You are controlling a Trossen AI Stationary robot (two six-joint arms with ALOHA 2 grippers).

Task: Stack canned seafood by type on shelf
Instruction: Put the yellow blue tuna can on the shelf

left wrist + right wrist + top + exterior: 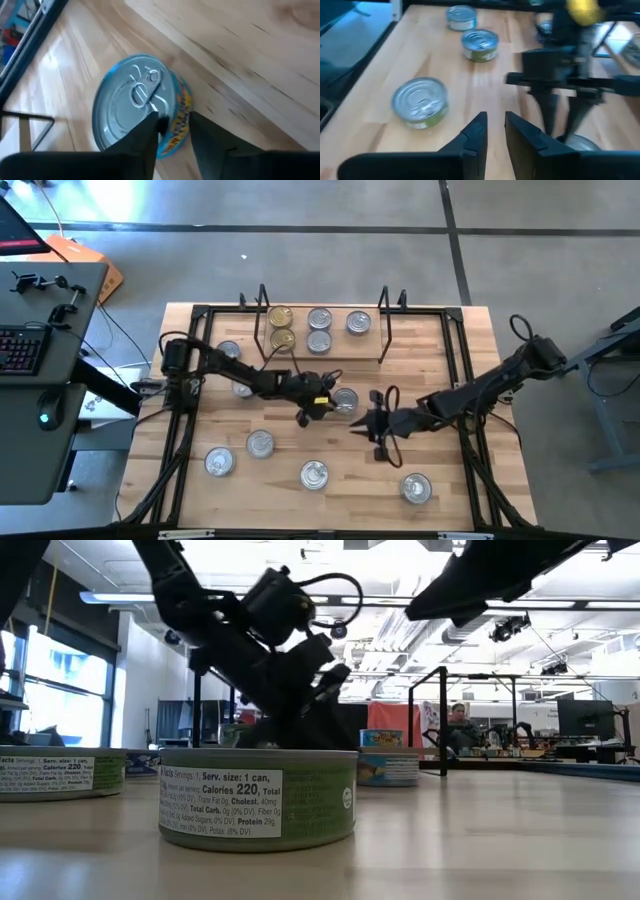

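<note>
1. On the worktop (440, 410), left side: loose tins at front-left (219, 462) and (260, 443), two more by the left arm's base (228, 352). Still to sort.
2. Shelf (420, 340) at the back holds a gold pair (281, 327) at its left, then silver tins (320, 330), (358, 323).
3. Our left gripper (318, 408) is mid-worktop over a blue-label tin (140, 107), w/ fingers (135, 150) straddling the near rim, not yet clamped, parted slightly. Tin sits flat just in front of the shelf edge.
4. To grip well, we judge: centre fingers across the full diameter, drop lower, squeeze on the side wall, not the lid lip; lift straight.
5. Right gripper (378, 425) waits close by, fingers nearly together, holding nothing. Keep it clear of the left arm's lift path.
6. Front-right: tins (314, 475), (416, 488) left.
</note>
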